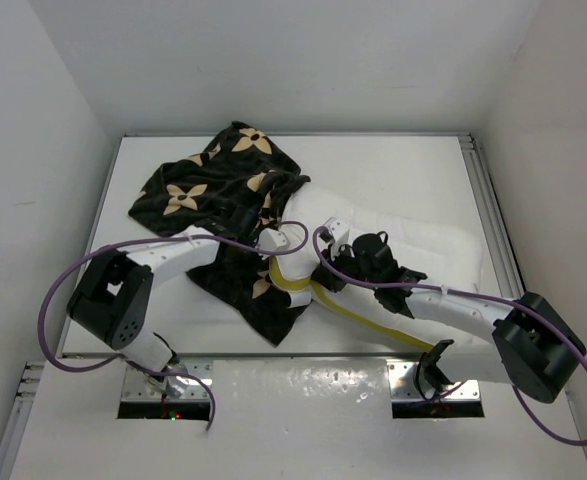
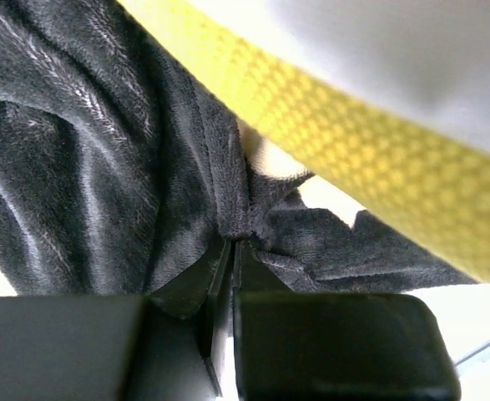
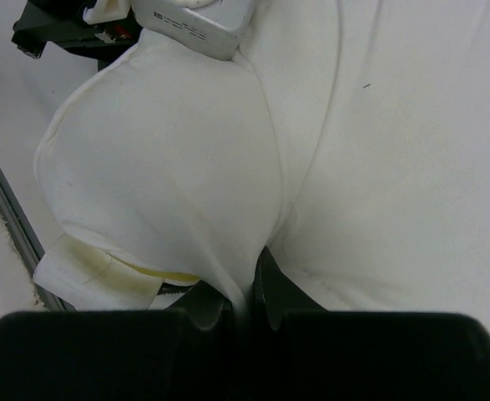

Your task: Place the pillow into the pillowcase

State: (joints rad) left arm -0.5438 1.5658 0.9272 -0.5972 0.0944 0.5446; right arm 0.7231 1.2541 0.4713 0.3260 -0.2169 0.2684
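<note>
We see the left pincer [image 2: 232, 244] shut tight on a pinched fold of the soft black plush pillowcase printed with tan four-petal flowers [image 2: 103, 167]. The cloth bunches right at its tips and spreads away to the left of them. Just beyond and above those tips the woven yellow trim [image 2: 353, 142] of the large plump white quilted pillow [image 3: 169, 150] runs slantwise. The right pincer [image 3: 246, 288] is likewise closed, nipping a ridge of the pillow's white cover, which bulges up ahead of it and to both sides. From overhead, the pillowcase lies rumpled beyond and to the left of the left pincer on the white table [image 1: 393, 170]. The pillow stretches from between the two pincers off to the right, under the right arm. Its near corner seems to meet the case's edge, though we cannot tell if it is inside.
</note>
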